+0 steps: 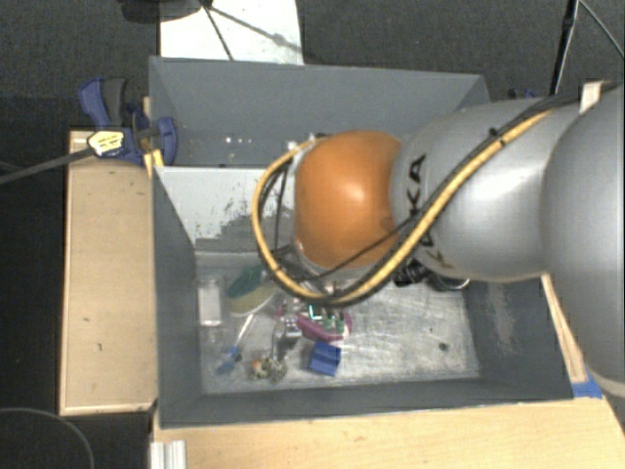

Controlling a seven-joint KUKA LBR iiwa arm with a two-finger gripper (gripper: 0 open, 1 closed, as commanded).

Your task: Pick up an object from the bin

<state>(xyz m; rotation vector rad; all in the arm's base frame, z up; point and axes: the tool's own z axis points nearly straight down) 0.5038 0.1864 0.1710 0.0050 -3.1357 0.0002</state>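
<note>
In the camera view the grey arm (508, 193) reaches in from 3 o'clock and bends down over the grey metal bin (176, 291), its orange wrist cover (347, 198) hanging above the floor's left half. The claw (293, 320) pokes out at the cover's 6 o'clock, low over a magenta-and-green piece (324, 326); whether it is released or clenched I cannot tell. From the claw, a blue block (322, 359) lies at 5 o'clock, a green piece (244, 283) at 10, a clear plastic block (210, 301) at 9, and small loose bits (244, 362) at 7.
</note>
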